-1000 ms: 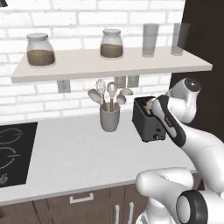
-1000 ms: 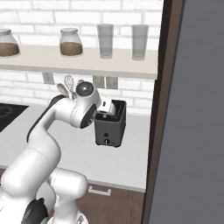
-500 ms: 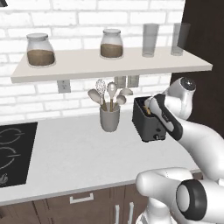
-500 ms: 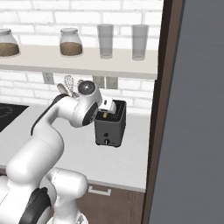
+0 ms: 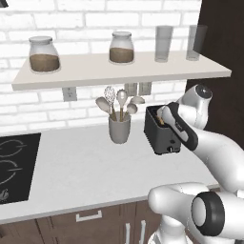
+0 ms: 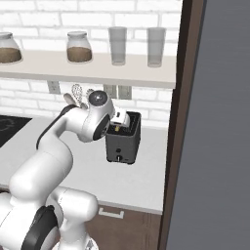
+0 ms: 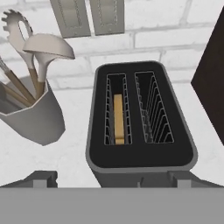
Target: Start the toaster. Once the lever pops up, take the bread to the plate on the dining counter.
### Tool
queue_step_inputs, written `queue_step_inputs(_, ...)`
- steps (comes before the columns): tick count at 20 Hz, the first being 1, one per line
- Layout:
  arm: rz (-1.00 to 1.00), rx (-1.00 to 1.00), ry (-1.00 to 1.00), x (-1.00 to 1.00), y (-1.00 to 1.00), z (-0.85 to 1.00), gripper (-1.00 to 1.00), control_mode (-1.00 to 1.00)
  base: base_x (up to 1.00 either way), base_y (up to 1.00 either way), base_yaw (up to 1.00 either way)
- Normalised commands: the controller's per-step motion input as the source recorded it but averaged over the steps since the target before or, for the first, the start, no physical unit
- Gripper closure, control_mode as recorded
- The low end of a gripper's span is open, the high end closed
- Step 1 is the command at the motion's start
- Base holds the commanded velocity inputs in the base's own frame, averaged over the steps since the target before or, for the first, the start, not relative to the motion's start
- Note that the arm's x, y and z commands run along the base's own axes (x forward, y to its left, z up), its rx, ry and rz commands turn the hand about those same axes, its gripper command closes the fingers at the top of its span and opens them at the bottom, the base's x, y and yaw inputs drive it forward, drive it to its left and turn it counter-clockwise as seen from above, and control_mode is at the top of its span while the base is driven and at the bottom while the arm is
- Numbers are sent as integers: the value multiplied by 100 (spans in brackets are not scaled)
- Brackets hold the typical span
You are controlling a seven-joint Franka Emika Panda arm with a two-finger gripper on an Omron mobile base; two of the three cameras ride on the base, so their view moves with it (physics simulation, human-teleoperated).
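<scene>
Bright, flat, evenly lit render, sharp everywhere

Light looks soft and comes from above: the shelf [image 5: 119, 71] throws a faint shadow band on the brick wall [image 5: 71, 19] under it, and the utensil cup [image 5: 119, 129] and toaster [image 5: 161, 136] leave only pale smudges on the bench [image 5: 76, 167]. No glare or blown highlights, no blur, no bending at the frame edges. Darkest bits are the toaster slots in the hand view and the cabinet panel [image 6: 215, 122] at right.

Utensil cup [image 5: 119, 128], two jars [image 5: 44, 55], perhaps spices.
</scene>
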Motion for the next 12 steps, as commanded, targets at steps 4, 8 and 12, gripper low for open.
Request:
queue_step_inputs(4,0,0,0,0,0,-9,-100,-100,0,0,0)
queue_step_inputs(8,0,0,0,2,0,-2,-100,-100,0,0,0)
queue_step_inputs(12,0,0,0,0,0,0,-100,-100,0,0,0)
